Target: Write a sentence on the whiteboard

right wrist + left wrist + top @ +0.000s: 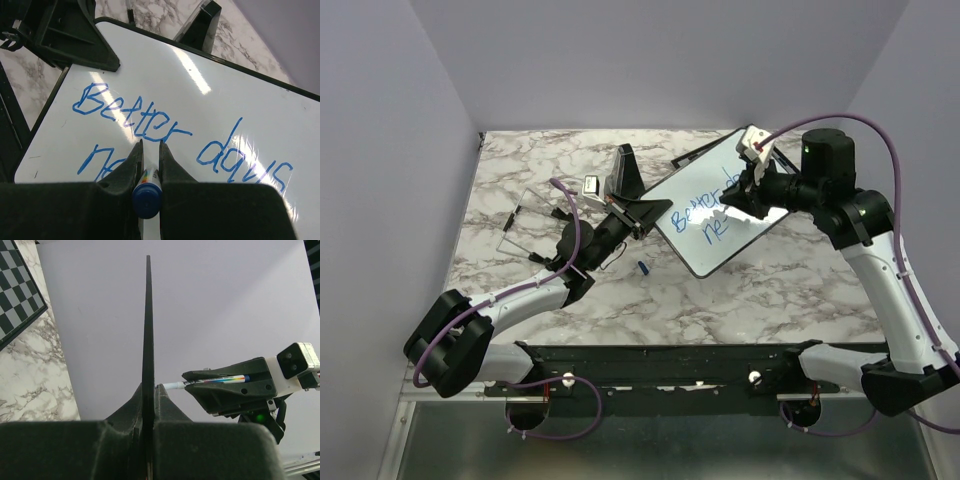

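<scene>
Whiteboard clamped by left pincer, right pincer gripping marker.

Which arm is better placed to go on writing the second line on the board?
Right. The right claw holds the marker, its tip down at the second line. The left claw is clamped on the edge of the board, so it probably should keep steadying it.

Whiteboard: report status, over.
Left tool shut on whiteboard edge. Right tool shut on marker, over sentence's second line. "Better days" done, "ne" showing, rest hidden. Small blue piece beside board, not in the way.
</scene>
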{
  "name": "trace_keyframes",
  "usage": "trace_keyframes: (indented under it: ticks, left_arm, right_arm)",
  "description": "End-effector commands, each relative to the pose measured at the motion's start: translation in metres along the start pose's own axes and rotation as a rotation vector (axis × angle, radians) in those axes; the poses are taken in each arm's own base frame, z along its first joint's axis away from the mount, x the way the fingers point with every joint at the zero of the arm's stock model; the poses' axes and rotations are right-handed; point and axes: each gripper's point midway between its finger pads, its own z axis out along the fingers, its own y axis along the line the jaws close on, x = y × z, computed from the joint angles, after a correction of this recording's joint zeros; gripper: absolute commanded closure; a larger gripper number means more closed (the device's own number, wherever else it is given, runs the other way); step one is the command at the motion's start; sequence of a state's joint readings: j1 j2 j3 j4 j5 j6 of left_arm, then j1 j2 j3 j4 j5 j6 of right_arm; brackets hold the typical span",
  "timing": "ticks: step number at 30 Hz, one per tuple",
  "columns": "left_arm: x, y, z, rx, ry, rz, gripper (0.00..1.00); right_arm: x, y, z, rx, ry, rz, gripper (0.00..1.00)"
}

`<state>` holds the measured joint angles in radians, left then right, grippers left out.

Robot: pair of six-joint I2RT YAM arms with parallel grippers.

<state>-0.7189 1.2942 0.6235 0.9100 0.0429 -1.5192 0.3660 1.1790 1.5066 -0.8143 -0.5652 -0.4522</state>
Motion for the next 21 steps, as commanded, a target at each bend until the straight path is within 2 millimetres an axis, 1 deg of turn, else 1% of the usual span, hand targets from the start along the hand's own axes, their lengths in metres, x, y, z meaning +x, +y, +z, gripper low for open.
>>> trace_keyframes:
  ticks: [1,5,10,13,19,21]
  left_arm:
    - [-0.006,-0.074,-0.011,0.245,-0.008,-0.054,1.00]
    - [-0.007,-0.073,-0.011,0.243,-0.011,-0.054,1.00]
    - [-0.007,-0.072,-0.010,0.242,-0.012,-0.056,1.00]
    - [-0.007,-0.072,-0.010,0.245,-0.012,-0.056,1.00]
    - [-0.007,-0.072,-0.010,0.243,-0.014,-0.055,1.00]
    - [-0.007,-0.073,-0.010,0.243,-0.014,-0.055,1.00]
  right_arm:
    - [-0.010,0.000,0.002,-0.021,-0.029,0.013,0.99]
    - [-0.007,0.015,0.001,-0.096,-0.032,0.021,0.99]
    - [0.004,0.030,-0.004,-0.149,-0.012,0.023,0.99]
    - [0.010,0.035,-0.007,-0.156,0.005,0.028,1.00]
    - [0.022,0.035,-0.013,-0.117,0.040,0.027,0.99]
    - [0.025,0.030,-0.015,-0.085,0.053,0.025,1.00]
